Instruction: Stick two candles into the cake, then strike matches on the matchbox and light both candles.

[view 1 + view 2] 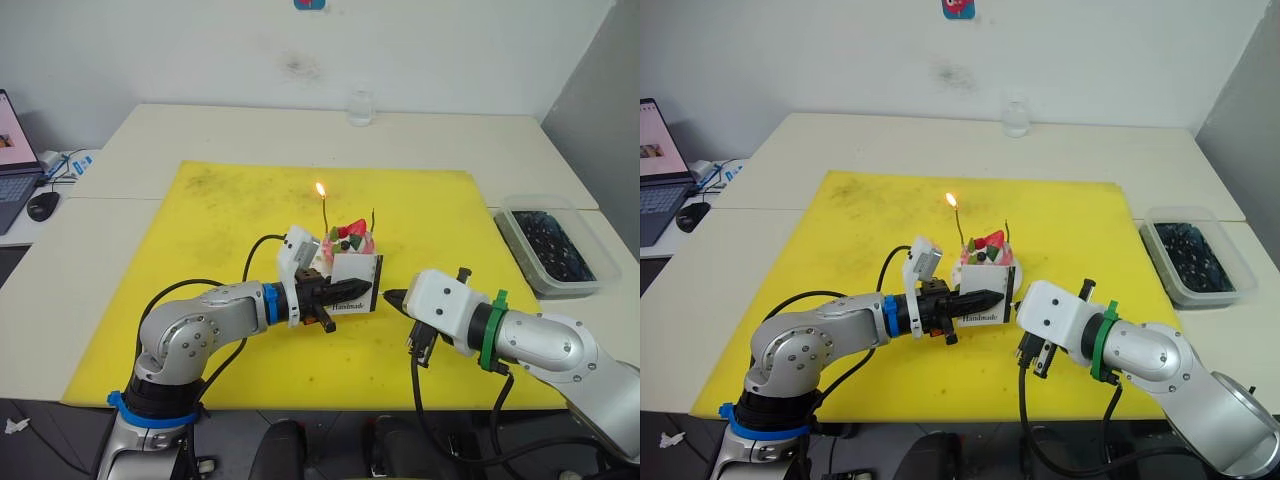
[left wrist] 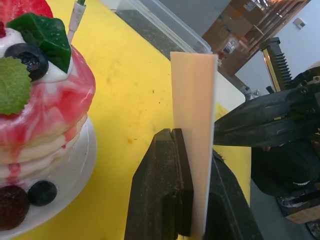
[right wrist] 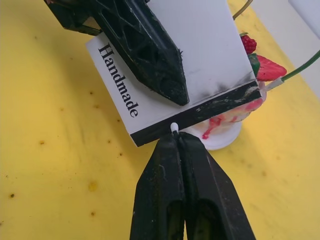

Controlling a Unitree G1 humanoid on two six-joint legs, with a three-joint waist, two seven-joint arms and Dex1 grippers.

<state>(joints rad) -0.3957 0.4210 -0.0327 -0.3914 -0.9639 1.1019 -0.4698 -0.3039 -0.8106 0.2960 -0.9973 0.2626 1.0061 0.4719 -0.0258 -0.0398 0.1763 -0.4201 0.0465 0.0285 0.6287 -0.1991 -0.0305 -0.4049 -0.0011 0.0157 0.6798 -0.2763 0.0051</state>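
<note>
The cake (image 1: 349, 243) sits on its white plate (image 2: 75, 190) at the middle of the yellow mat (image 1: 230, 210), with two candles standing in it; the robot's-left candle (image 1: 325, 212) carries a flame, the other candle (image 1: 373, 222) looks unlit; the left gripper (image 1: 345, 292) is pinched flat on the matchbox (image 3: 185, 65), holding it on edge just in front of the cake, black striking strip (image 3: 200, 116) turned toward the right arm; the right gripper (image 3: 176, 137) is pressed together on a match, whose pale head (image 3: 174, 127) peeps out between the tips and sits on or just off the strip; the matchbox is a light, thin card shell that would likely buckle under hard pressure, so the broad printed faces are the sensible place to clamp, away from the strip; the match is slight and probably snaps easily, so a hold close behind the head, as here, should keep it stiff for the stroke; the candles are wire-thin and would bend or topple at a knock, and the cream on the cake is soft.
</note>
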